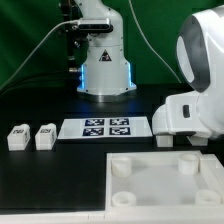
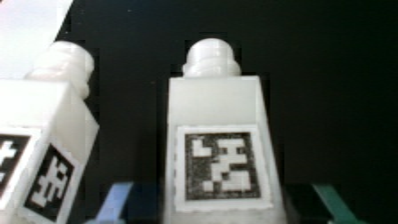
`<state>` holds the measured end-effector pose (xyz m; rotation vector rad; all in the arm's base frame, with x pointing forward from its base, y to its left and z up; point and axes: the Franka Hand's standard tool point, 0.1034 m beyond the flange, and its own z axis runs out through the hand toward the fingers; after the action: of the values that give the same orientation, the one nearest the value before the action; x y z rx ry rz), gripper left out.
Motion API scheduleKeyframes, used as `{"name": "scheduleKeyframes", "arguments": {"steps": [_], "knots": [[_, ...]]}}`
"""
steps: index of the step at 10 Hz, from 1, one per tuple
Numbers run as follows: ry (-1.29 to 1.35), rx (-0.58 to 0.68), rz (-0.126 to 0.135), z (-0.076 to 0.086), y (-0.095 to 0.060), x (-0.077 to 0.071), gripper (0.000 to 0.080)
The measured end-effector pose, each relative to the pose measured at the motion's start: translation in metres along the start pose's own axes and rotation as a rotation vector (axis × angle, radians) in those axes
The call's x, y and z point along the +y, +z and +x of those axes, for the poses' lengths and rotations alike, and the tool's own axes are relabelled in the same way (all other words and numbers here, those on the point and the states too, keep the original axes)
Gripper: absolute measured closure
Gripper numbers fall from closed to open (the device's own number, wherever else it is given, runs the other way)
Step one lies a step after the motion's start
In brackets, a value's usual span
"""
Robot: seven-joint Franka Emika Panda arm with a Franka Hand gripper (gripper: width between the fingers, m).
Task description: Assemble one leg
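In the wrist view a white leg (image 2: pixel 221 130) with a black-and-white tag and a rounded peg at its end lies between my fingers. My gripper (image 2: pixel 226 202) is closed on the leg: the blue-tipped finger (image 2: pixel 121 200) and the green-tipped finger (image 2: pixel 331 200) stand on either side of the leg. A second leg (image 2: pixel 47 125) lies beside it, outside the fingers. In the exterior view two more legs (image 1: pixel 17 136) (image 1: pixel 44 136) stand at the left. The arm's white body (image 1: pixel 195 100) at the right ends in the gripper there.
The marker board (image 1: pixel 95 127) lies mid-table. The large white panel (image 1: pixel 150 195) with round corner sockets lies at the front right. The robot base (image 1: pixel 105 60) stands at the back. The table is black.
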<state>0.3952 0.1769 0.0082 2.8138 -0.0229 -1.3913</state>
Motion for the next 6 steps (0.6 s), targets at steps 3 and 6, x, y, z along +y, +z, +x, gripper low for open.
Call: {"name": "scheduleKeyframes", "arguments": {"steps": [3, 6], "knots": [[0.0, 0.0, 0.0, 0.0, 0.0, 0.0, 0.0509], [-0.007, 0.001, 0.0, 0.0002, -0.0026, 0.0015, 0.0509]]}}
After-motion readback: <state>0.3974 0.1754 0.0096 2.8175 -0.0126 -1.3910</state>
